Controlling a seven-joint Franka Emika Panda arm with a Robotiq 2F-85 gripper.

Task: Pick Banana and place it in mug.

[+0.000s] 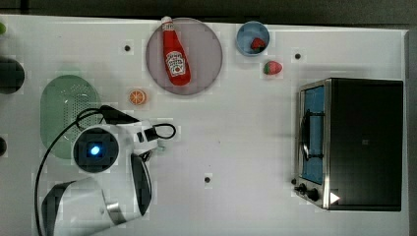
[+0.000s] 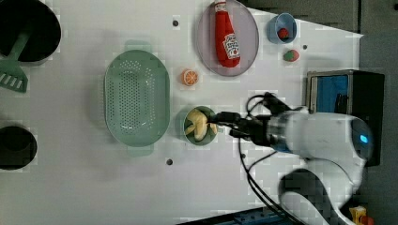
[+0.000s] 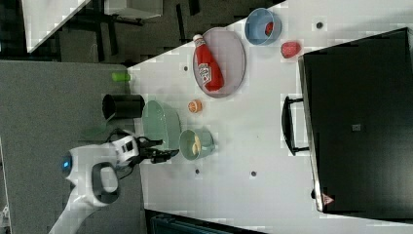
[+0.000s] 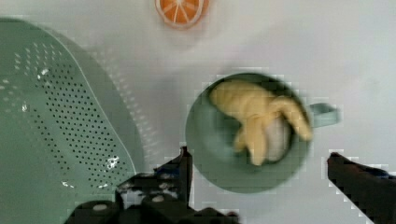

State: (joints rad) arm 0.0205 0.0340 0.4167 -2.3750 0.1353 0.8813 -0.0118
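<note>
Lying inside the mug (image 4: 247, 135), banana (image 4: 259, 116) peeled and pale yellow. End effector (image 4: 259, 170) spread open, empty, well above the mug's rim. Ketchup bottle (image 1: 175, 54) labelled, wording too small to read. Colander (image 2: 136, 97) just beside mug; orange slice (image 2: 189, 77) near. Open bench (image 1: 246, 137) toward oven (image 1: 354, 142). Mug hidden under the arm in top view.
</note>
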